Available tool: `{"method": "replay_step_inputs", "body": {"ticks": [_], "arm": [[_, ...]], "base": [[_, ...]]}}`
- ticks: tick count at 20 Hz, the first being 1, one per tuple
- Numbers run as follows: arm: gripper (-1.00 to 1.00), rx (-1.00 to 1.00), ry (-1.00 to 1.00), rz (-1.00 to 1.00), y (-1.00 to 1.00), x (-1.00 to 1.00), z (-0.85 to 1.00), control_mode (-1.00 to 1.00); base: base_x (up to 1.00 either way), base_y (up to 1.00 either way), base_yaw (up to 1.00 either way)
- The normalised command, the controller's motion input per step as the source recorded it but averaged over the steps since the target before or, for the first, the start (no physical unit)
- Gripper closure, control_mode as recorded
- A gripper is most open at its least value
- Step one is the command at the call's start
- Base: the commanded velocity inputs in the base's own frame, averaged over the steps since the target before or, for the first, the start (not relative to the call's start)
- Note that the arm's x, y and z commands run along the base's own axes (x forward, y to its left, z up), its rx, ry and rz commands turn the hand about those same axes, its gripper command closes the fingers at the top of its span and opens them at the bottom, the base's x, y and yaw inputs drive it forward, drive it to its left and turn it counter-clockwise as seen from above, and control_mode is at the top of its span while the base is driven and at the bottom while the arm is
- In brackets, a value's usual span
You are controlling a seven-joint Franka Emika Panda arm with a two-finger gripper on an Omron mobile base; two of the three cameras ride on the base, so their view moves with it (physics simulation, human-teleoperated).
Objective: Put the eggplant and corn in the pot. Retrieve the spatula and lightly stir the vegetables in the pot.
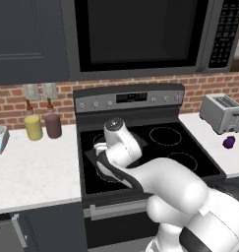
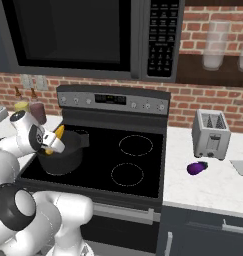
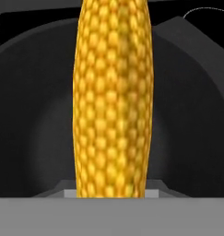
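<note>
Over the pot [image 2: 60, 157], tool-held corn [image 3: 112, 99].

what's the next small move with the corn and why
Probably open the tool and drop the corn: it is held over the pot, whose dark inside lies right behind it in the hand view. The eggplant waits on the counter.

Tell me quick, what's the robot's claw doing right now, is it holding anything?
Gripper: closed on the corn, holding it just above the pot.
</note>
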Motion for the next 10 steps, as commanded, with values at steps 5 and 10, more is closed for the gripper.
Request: {"method": "replay_step_inputs", "body": {"ticks": [5,10], "arm": [[-1.0,0.0,-0.1,0.0,0.0,0.0,0.0,-1.0],[-1.0,0.0,-0.01,0.0,0.0,0.0,0.06,-1.0]], "base": [[0.0,0.0,0.0],[0.0,0.0,0.0]]}}
